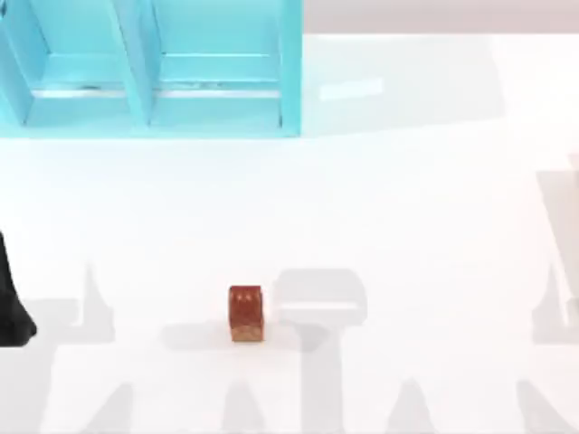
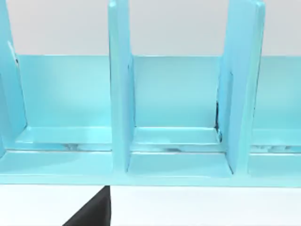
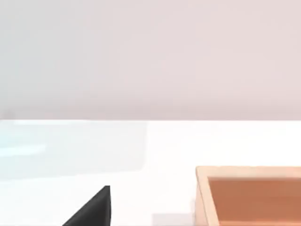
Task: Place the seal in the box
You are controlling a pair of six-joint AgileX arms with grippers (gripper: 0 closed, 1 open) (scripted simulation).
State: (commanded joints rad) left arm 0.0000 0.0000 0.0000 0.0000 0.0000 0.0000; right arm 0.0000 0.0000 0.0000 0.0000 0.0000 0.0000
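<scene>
Fingers first: their spread cannot be told on either arm. A black wedge of the left fingers (image 2: 91,212) edges the left wrist view, and one of the right fingers (image 3: 91,212) edges the right wrist view. The small red-brown speckled seal (image 1: 245,313) stands upright on the white tabletop (image 1: 407,208), near its front. The left wrist view faces a turquoise divided rack (image 2: 120,94), while the right wrist view catches 1 open tan wooden box (image 3: 202,197).

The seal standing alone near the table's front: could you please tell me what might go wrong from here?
The seal is a small upright block, so an off-centre approach could topple it. The box, an orange-brown tray in the right wrist view, lies outside the top view, so the carry may be long. The blue divided rack at the far left could be mistaken for the box.
</scene>
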